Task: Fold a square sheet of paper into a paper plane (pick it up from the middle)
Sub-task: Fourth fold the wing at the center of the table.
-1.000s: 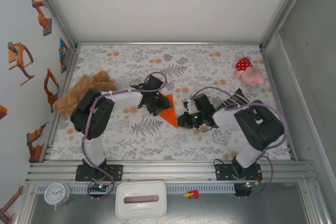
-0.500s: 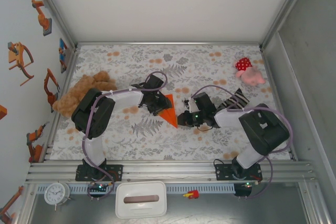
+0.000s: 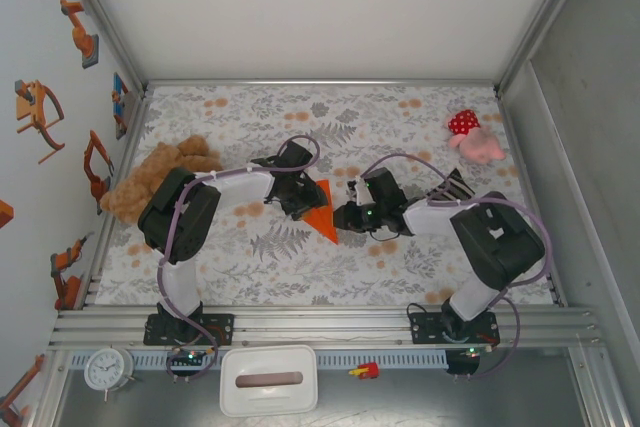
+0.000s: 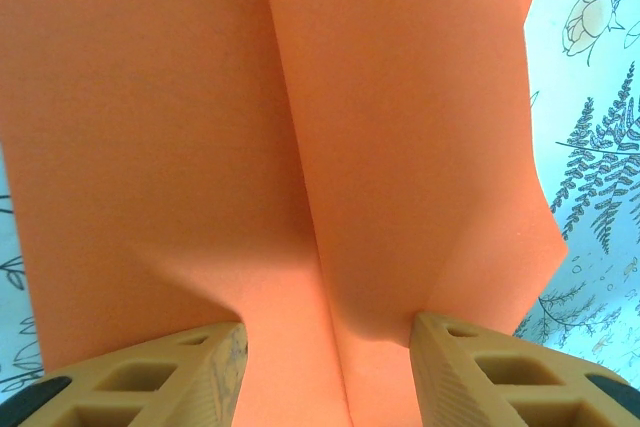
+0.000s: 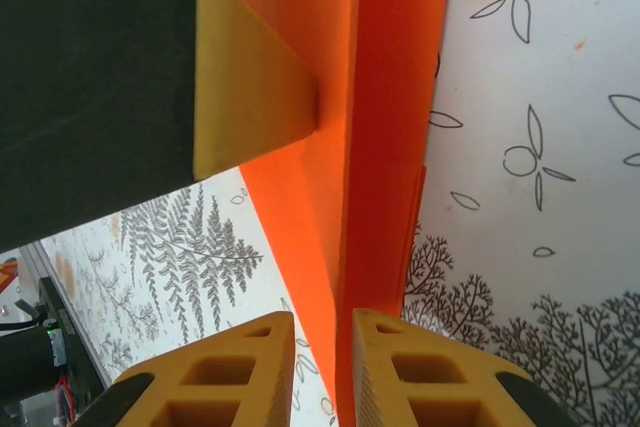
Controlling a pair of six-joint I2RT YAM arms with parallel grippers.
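The paper plane (image 3: pixel 322 209) is a narrow orange dart lying flat on the floral table at mid-centre, its point toward the near edge. My left gripper (image 3: pixel 303 199) is over its left side. In the left wrist view the orange paper (image 4: pixel 400 147) with its centre crease lies under my left gripper (image 4: pixel 330 332), whose fingers stand apart and press down on it. My right gripper (image 3: pixel 345 215) is at the dart's right edge. In the right wrist view the paper's folded edge (image 5: pixel 385 147) runs between the fingers of my right gripper (image 5: pixel 323 322). They are slightly open, and table shows beside the left finger.
A brown teddy bear (image 3: pixel 160 172) lies at the table's left edge. A red-and-pink polka-dot plush (image 3: pixel 472 137) sits at the back right. A striped object (image 3: pixel 455 187) lies by the right arm. In the right wrist view the left gripper's finger (image 5: pixel 250 97) rests on the paper.
The right gripper has shifted a little away from the near edge, along the paper's edge. Its jaws have parted slightly. The left arm and the paper have stayed put.
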